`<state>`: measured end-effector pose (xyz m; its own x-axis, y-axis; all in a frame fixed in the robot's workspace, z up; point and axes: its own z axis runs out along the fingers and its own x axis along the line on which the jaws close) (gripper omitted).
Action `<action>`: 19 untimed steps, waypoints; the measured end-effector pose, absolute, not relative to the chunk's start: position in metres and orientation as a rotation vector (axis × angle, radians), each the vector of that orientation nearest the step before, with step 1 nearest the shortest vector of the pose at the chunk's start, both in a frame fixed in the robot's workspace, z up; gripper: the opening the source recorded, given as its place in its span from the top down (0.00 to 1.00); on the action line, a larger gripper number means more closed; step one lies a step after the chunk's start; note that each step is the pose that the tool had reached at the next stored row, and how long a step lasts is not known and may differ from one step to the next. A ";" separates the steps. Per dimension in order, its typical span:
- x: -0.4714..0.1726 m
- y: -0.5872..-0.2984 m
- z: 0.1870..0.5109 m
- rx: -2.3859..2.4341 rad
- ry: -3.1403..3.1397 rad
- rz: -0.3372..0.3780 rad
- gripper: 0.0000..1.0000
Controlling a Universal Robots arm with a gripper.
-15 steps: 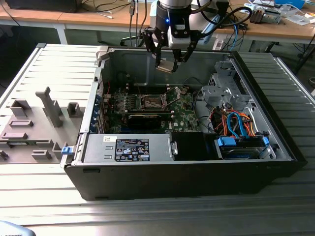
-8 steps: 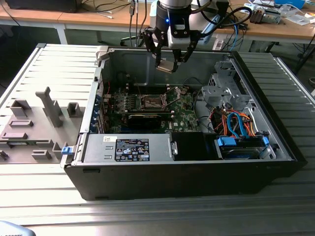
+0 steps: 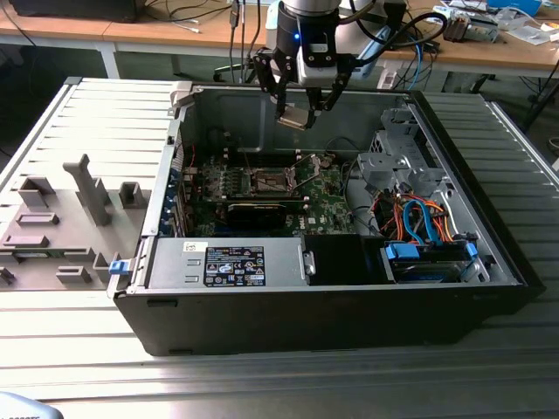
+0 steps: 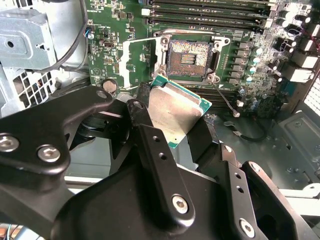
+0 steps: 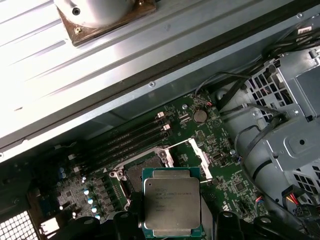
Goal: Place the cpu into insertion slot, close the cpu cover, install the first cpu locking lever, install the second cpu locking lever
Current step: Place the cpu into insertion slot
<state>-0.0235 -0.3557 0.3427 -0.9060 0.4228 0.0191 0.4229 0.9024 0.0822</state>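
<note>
Gripper (image 4: 169,120) jaws clamp the cpu (image 5: 171,202) by two edges (its lid carries print), held above the board (image 4: 110,30), clear of the bare slot (image 4: 189,57); cover (image 4: 136,56) lies open beside it.

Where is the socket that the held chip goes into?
Inside the open computer case, find the green circuit board. Near its middle sits the insertion slot, a small square with a dark centre and silver rim, unlike the long black slots beside it.
</note>
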 end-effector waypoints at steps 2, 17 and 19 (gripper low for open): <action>-0.024 -0.356 0.343 -0.683 -3.063 -0.132 0.45; -0.024 -0.356 0.343 -0.698 -3.060 -0.132 0.45; -0.024 -0.356 0.343 -0.701 -3.059 -0.133 0.45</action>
